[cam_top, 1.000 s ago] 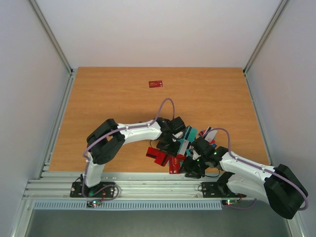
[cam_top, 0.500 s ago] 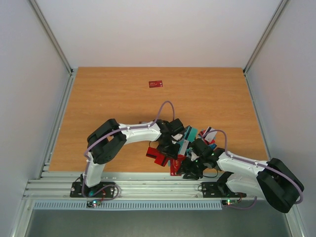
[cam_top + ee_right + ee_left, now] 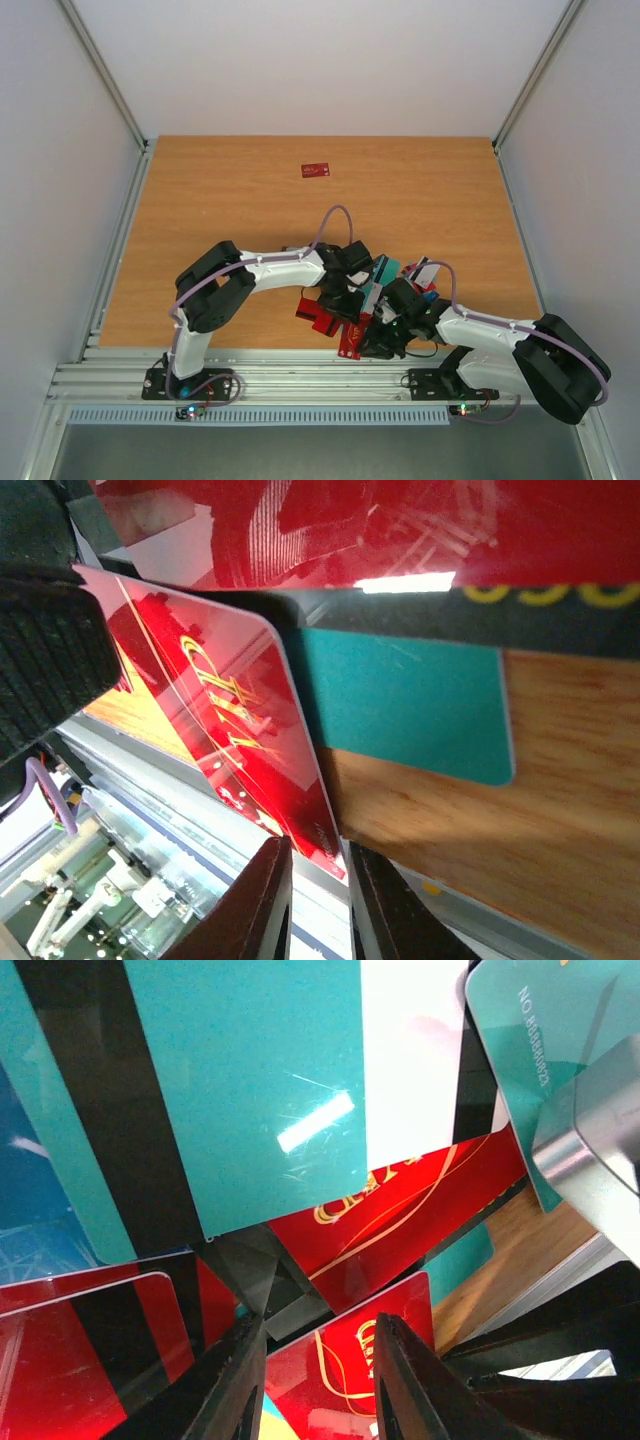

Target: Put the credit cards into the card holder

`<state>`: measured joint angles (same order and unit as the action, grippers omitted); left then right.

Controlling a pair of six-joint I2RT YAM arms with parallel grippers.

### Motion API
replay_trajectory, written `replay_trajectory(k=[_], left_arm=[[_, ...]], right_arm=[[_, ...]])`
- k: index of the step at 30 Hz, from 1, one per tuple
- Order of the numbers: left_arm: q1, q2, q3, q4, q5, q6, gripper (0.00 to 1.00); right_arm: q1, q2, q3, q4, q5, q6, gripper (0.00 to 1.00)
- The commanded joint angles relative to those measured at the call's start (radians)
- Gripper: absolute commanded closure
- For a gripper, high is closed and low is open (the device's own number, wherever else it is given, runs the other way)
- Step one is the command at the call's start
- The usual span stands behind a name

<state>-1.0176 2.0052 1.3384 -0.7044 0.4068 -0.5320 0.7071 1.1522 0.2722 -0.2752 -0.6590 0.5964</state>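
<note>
Several credit cards (image 3: 325,315) in red, teal and white lie heaped near the table's front edge. My left gripper (image 3: 345,295) points down into the heap. In the left wrist view its jaws (image 3: 320,1325) stand partly apart over a red card with gold script (image 3: 350,1360) and a dark grey shape (image 3: 275,1295); a grip does not show. My right gripper (image 3: 380,338) reaches in from the right. Its jaws (image 3: 315,855) stand narrow, with the corner of a tilted red card (image 3: 230,710) pinched between them. The card holder is hidden.
One red card (image 3: 315,170) lies alone far back on the wooden table (image 3: 220,200). A teal card (image 3: 410,700) lies flat beside the held card. The aluminium rail (image 3: 300,365) runs right along the front edge, just below the heap. White walls enclose the table.
The right arm has slid left toward the heap, and its jaws have narrowed onto the red card at the front edge. The left arm has stayed still.
</note>
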Motion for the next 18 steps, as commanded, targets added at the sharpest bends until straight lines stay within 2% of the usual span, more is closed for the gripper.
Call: replay_trajectory(k=[1,5,10,12,14,18], left_arm=[[-0.01,0.018,-0.05,0.01,0.003,-0.015,0.68],[-0.01,0.014,-0.067,0.033,0.014,-0.027,0.67],[-0.01,-0.013,-0.071,0.024,0.009,-0.035,0.67],[-0.009,-0.067,-0.074,0.011,-0.006,-0.038,0.66],[-0.01,-0.119,-0.072,-0.02,-0.023,-0.041,0.63],[-0.01,-0.205,-0.088,-0.081,-0.05,-0.033,0.59]], right_arm=[[0.001,0.015,-0.007,0.026,0.051,0.009,0.85],[0.001,0.031,-0.01,0.049,0.05,0.01,0.94],[0.001,0.061,-0.018,0.089,0.028,0.011,0.97],[0.001,0.051,-0.017,0.07,0.025,0.0,0.89],[0.001,0.028,-0.019,0.048,0.029,-0.01,0.76],[0.0,0.02,-0.024,0.04,0.015,-0.035,0.65]])
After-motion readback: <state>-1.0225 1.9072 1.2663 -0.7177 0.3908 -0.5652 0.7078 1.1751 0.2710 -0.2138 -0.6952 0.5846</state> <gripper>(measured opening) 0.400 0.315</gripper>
